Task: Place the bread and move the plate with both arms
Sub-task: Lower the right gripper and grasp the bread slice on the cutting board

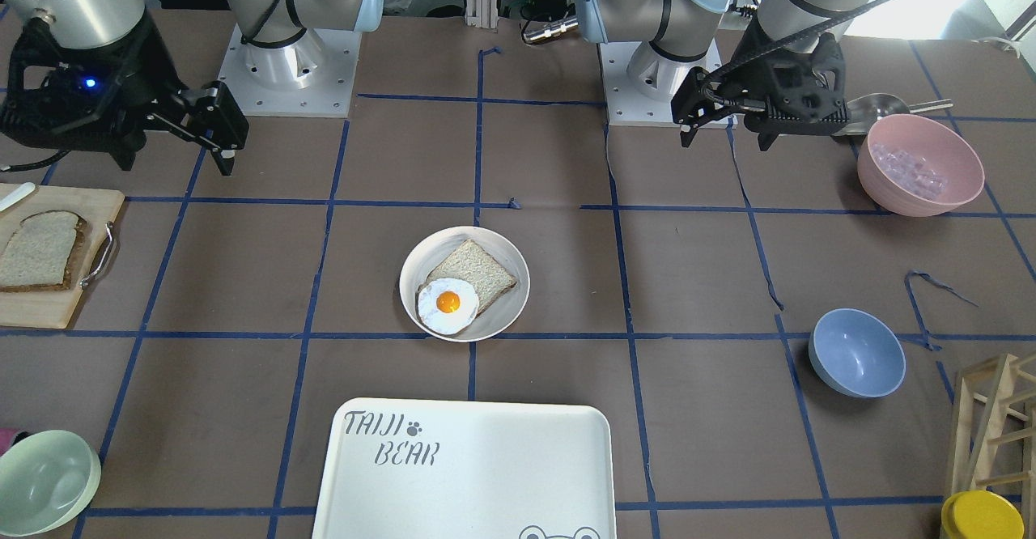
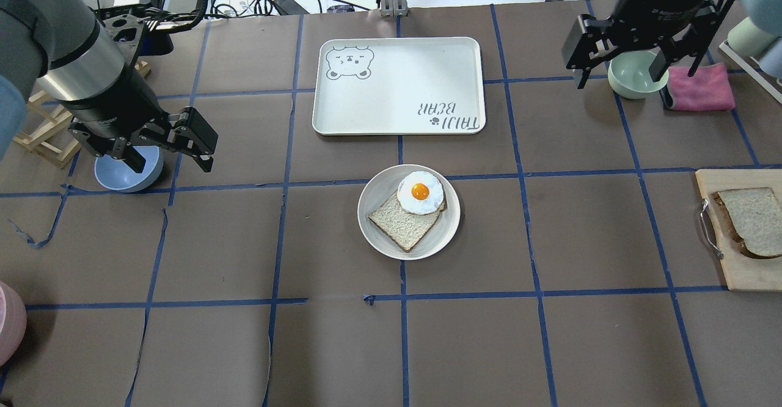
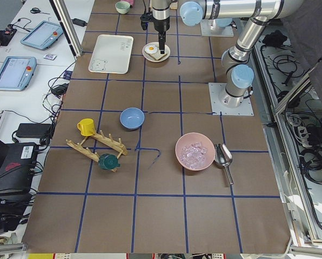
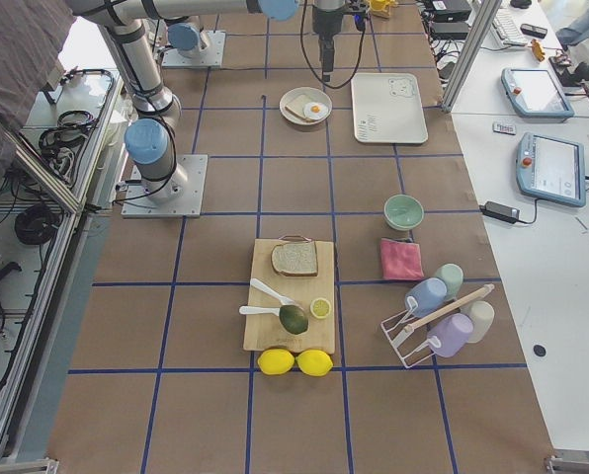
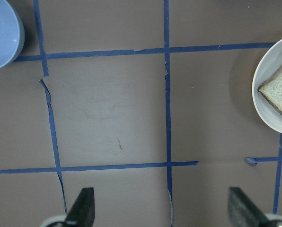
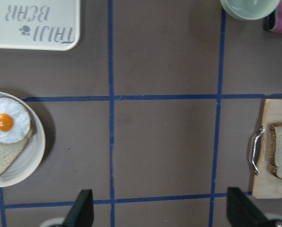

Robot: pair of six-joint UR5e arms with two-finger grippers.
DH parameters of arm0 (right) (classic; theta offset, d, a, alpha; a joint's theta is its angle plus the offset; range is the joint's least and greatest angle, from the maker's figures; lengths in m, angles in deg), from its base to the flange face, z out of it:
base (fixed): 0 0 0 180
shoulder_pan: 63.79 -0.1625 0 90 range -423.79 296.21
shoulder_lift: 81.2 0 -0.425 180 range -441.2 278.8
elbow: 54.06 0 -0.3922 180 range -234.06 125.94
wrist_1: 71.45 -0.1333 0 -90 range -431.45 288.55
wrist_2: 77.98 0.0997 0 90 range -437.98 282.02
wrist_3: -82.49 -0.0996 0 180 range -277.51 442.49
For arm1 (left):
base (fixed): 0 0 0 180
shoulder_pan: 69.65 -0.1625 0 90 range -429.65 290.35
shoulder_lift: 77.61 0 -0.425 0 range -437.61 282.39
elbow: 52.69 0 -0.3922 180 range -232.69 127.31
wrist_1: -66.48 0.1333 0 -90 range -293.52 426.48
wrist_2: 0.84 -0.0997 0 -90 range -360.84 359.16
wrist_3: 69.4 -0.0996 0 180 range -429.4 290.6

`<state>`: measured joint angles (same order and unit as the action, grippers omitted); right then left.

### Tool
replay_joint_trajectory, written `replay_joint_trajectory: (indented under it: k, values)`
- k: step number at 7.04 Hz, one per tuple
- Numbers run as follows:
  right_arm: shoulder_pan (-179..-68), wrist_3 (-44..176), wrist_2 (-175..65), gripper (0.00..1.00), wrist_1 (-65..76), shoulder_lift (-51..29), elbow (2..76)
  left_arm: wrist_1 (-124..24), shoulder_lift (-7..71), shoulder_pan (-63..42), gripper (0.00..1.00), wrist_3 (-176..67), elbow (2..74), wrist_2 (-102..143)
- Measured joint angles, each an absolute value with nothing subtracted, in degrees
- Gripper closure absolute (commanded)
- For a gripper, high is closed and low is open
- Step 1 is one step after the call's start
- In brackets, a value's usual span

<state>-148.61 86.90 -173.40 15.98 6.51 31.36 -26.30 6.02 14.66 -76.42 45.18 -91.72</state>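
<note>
Left end effector [image 2: 171, 162] and right end effector [image 2: 617, 76] both hover wide open, empty.

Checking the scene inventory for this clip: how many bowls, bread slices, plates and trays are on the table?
Bowls: 3, pink bowl, blue bowl, pale green bowl
Bread slices: 2, square slice on plate, dark-crusted slice on cutting board
Plates: 1
Trays: 1, white tray
Total: 7

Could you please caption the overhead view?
Both open, left gripper and right gripper flank round off-white plate holding squarish bread slice, fried egg.
</note>
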Motion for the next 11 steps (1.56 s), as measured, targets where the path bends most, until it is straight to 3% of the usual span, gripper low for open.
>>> replay_joint_trajectory:
  k: [3, 7, 9, 11]
  values:
    - [-135.03, 93.58, -177.80, 0.00, 20.95, 5.48, 39.35, -26.70, 6.04, 14.83, 0.00, -76.14, 45.20, -91.75]
    - [-118.32, 112.54, -175.35, 0.00, 55.12, -0.24, 58.85, -26.92, 5.63, 14.89, 0.00, -76.08, 44.95, -91.68]
    - [-113.89, 118.25, -170.66, 0.00, 61.55, -4.49, 61.45, -26.87, 5.63, 14.90, 0.00, -76.14, 44.97, -91.63]
    - [-112.81, 119.61, -170.34, 0.10, 63.49, -6.77, 61.83, -26.86, 5.58, 14.90, 0.00, -76.16, 44.92, -91.70]
